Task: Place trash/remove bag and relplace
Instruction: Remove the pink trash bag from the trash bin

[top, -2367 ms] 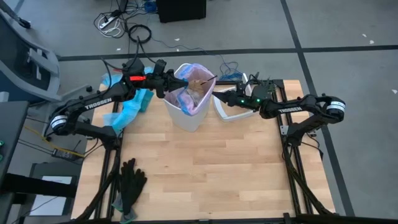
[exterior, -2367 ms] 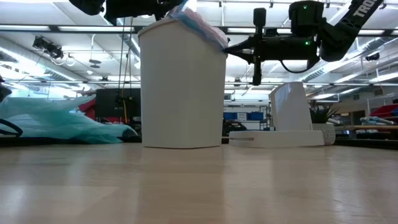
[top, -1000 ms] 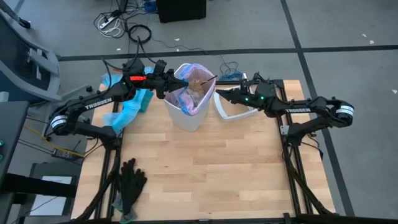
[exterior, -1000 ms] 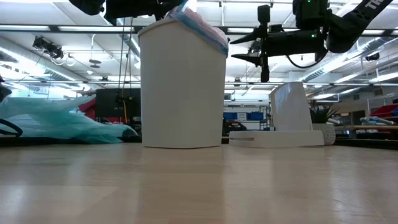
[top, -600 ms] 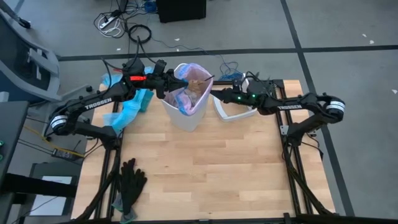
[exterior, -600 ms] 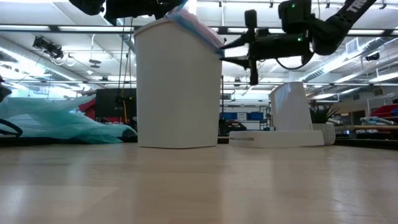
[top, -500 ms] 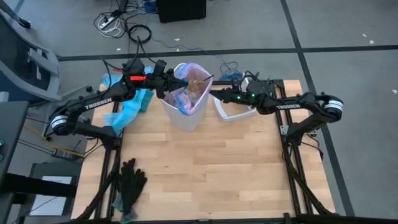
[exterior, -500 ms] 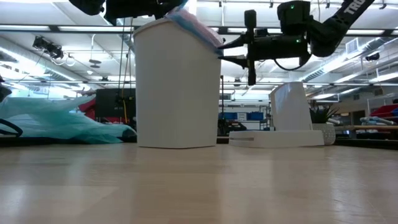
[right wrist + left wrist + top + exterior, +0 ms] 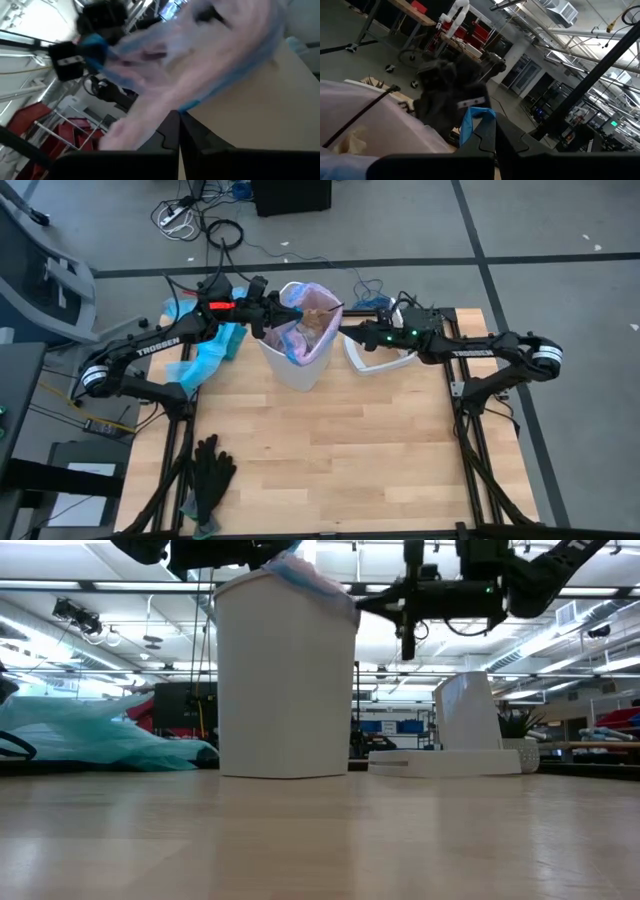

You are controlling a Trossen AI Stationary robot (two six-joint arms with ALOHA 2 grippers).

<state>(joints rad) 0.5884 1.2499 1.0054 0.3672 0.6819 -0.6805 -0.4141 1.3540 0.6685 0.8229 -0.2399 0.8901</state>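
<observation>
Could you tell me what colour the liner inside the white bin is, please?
The liner is pale pink-lavender with a blue edge; the high view shows it best.

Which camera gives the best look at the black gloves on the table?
The high view: the black gloves lie in full sight near the table's front left corner, clear of both arms. The low view and both wrist views do not show them.

Bag (image 9: pixel 318 330) in bin (image 9: pixel 296 367), table (image 9: pixel 330 450) rear; gloves (image 9: pixel 210 472) front-left.

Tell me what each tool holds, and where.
Left tool pinches the bag's blue drawstring edge at the bin's left rim; right tool grips its right-rim edge.
</observation>
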